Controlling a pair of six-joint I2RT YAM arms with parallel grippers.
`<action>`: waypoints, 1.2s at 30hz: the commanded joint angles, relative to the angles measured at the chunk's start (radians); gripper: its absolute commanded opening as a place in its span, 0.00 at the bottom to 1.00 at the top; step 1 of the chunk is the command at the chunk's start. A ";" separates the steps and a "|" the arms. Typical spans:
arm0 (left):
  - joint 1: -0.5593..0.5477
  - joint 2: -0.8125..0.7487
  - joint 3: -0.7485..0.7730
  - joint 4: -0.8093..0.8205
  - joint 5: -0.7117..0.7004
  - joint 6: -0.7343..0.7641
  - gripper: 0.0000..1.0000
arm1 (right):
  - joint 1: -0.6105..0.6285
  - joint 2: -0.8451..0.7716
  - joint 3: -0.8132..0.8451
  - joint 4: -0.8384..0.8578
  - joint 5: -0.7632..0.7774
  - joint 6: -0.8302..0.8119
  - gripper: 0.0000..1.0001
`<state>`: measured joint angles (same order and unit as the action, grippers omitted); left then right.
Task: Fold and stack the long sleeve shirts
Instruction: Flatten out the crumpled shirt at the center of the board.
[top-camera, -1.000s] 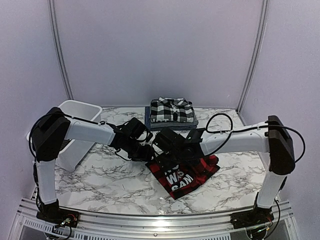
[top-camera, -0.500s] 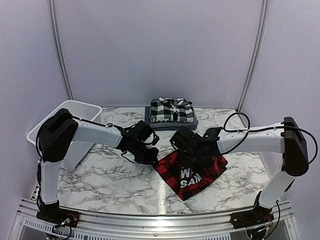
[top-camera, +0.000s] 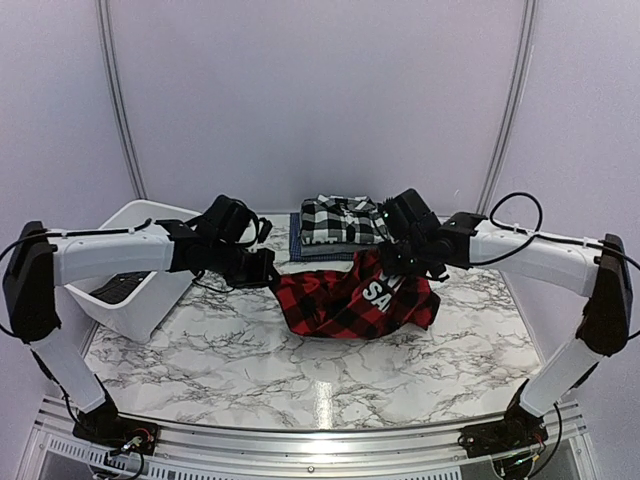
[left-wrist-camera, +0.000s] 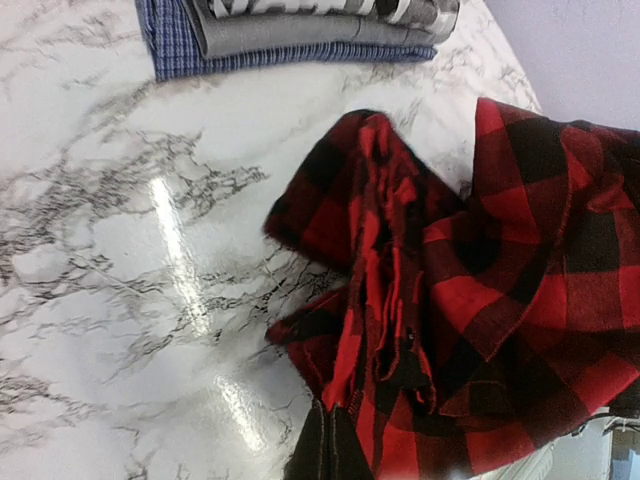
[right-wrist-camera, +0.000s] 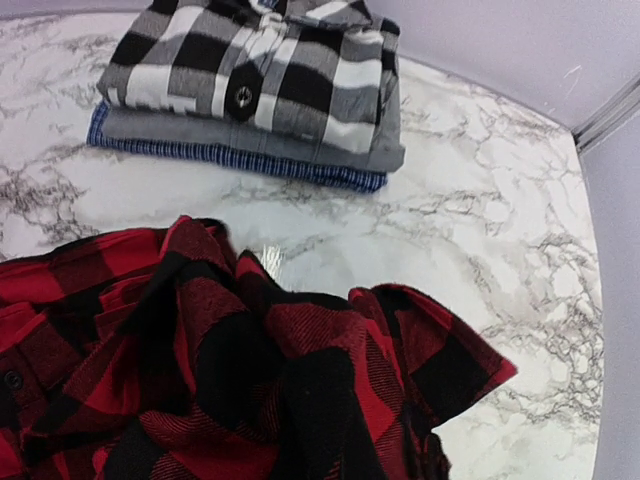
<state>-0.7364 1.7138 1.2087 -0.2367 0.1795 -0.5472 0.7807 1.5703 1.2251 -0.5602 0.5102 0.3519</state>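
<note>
The red-and-black buffalo check shirt (top-camera: 350, 300) hangs stretched between my two grippers, sagging toward the marble table (top-camera: 230, 370); white lettering shows on its right part. My left gripper (top-camera: 270, 278) is shut on its left edge and my right gripper (top-camera: 393, 265) is shut on its upper right part. Bunched red cloth (left-wrist-camera: 470, 300) fills the right half of the left wrist view, and the same cloth (right-wrist-camera: 250, 370) hides the fingers in the right wrist view. Behind it, a folded stack has the black-and-white plaid shirt (top-camera: 343, 220) on top, with a grey shirt (right-wrist-camera: 250, 140) and a blue one (right-wrist-camera: 240, 162) under it.
A white plastic tub (top-camera: 130, 300) stands at the table's left edge, under my left forearm, with something dark inside. Pale walls close in the back and both sides. The folded stack (left-wrist-camera: 300, 35) sits near the back edge.
Both grippers have shut on the red-and-black shirt and lifted it off the table. The arms have swung back and spread apart, stretching the cloth between them.
</note>
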 joint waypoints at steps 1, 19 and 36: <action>0.030 -0.171 -0.003 -0.110 -0.093 0.027 0.00 | -0.063 -0.027 0.163 0.070 0.019 -0.105 0.00; -0.090 -0.339 -0.074 -0.167 0.422 0.296 0.00 | -0.180 -0.243 -0.226 0.140 -0.166 0.051 0.38; -0.218 -0.182 -0.048 -0.253 0.524 0.355 0.42 | -0.072 -0.260 -0.247 0.036 -0.158 0.079 0.78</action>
<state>-0.9527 1.5784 1.0992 -0.4622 0.7139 -0.1993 0.6682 1.2850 0.9264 -0.4797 0.3046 0.4114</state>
